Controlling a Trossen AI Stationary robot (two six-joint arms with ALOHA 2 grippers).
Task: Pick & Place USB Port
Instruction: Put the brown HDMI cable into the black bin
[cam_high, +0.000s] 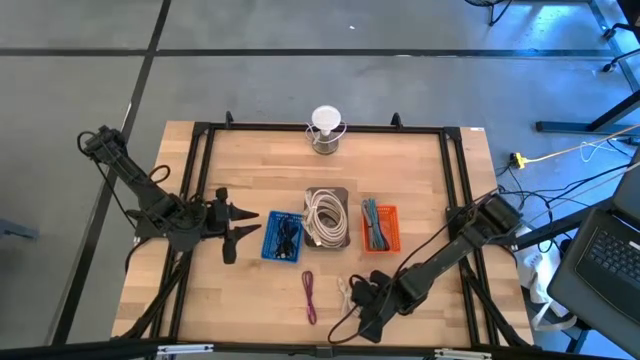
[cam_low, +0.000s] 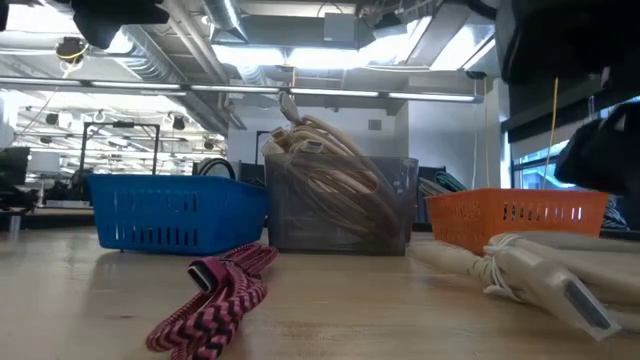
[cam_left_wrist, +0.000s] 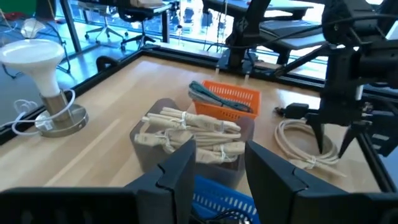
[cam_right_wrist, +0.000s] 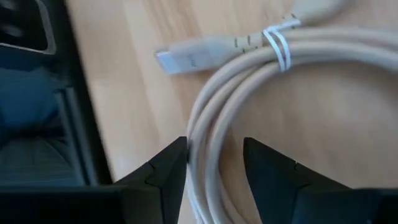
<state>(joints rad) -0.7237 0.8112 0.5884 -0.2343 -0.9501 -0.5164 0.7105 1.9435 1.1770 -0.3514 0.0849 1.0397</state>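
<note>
A coiled white USB cable (cam_high: 349, 290) lies flat on the wooden table near its front edge, bound with a white tie (cam_right_wrist: 278, 40); its plug (cam_right_wrist: 186, 57) points away from the coil. My right gripper (cam_right_wrist: 214, 149) is open and points down over the coil, one finger on each side of its strands. The left wrist view shows it (cam_left_wrist: 331, 146) above the cable (cam_left_wrist: 297, 144). A magenta braided cable (cam_high: 308, 297) lies to the left of the white one. My left gripper (cam_high: 240, 232) waits open beside the blue basket (cam_high: 283, 237).
Three containers stand in a row at mid-table: the blue basket with dark cables, a grey bin (cam_high: 326, 217) full of white cables, and an orange basket (cam_high: 379, 228) with teal cables. A white lamp (cam_high: 325, 130) stands at the far edge. A black frame (cam_high: 455, 190) borders the table.
</note>
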